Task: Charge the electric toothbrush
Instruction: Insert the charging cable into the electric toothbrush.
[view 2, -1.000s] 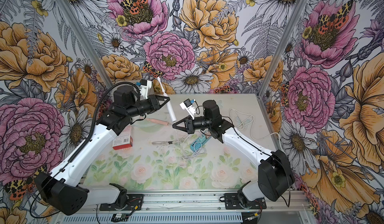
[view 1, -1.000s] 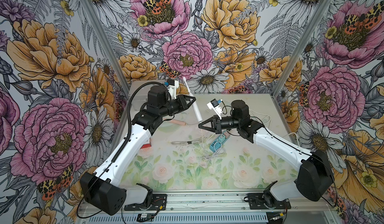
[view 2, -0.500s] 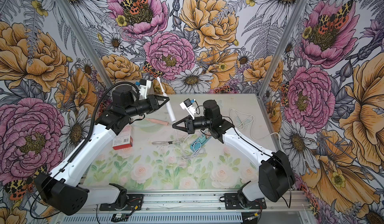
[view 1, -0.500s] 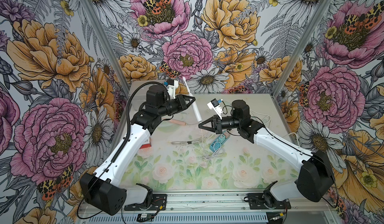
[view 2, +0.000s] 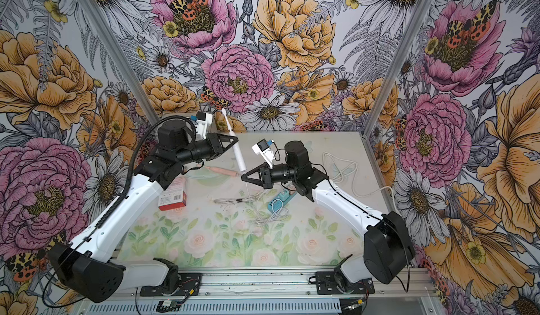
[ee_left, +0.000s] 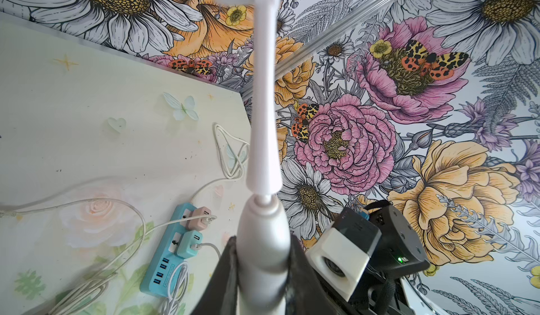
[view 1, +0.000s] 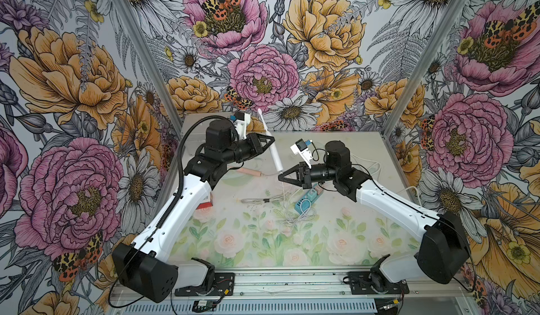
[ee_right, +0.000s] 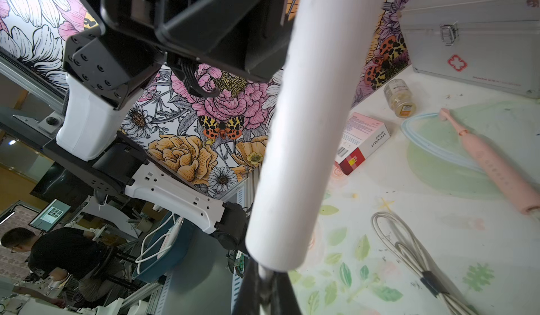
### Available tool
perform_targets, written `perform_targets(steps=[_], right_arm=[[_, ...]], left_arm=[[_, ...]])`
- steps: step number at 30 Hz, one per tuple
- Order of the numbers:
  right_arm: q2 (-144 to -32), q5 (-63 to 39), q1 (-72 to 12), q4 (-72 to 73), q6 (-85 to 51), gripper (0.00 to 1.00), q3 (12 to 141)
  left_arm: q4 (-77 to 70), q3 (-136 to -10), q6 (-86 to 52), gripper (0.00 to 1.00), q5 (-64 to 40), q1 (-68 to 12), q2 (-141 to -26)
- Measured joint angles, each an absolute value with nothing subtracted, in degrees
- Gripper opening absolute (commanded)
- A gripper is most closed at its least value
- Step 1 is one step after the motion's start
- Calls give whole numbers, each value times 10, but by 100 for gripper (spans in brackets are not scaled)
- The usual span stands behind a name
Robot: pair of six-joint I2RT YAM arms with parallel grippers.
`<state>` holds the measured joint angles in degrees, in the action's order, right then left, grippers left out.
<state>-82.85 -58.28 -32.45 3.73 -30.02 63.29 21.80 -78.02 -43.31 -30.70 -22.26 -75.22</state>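
Nothing has visibly shifted over the last second: both arms and the toothbrush sit just where they did. Your left gripper [view 1: 271, 139] is clamped around the handle of the white toothbrush [view 1: 274, 156]. It holds the brush in the air above the surface [view 1: 263, 240], tilted, with the brush head up toward the back wall and the base down. Your right gripper [view 1: 281, 177] is pressed together right at that base, pinching what looks like the plug of the charging cable [view 1: 284, 192]. That cable trails down to the tangle beside the blue power strip [view 1: 305, 202]. You're at the plugging-in step, by my reading. Whether the plug is seated I can't tell. The next move calls for a straight push along the handle's axis while your left gripper holds firm.
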Motion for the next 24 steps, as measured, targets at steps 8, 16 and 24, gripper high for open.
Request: perform_targets(steps=[8,16,24], right_arm=[[-837,-581,-326,38,-300,0,636],[-837,-583,-325,37,-300,0,638],[-836,-583,-325,37,-300,0,638]], left_arm=[[220,-782,-437,0,-305,-223,-755],[220,-782,-435,0,-305,-222,-755],[221,-783,-434,0,-305,-222,-755]])
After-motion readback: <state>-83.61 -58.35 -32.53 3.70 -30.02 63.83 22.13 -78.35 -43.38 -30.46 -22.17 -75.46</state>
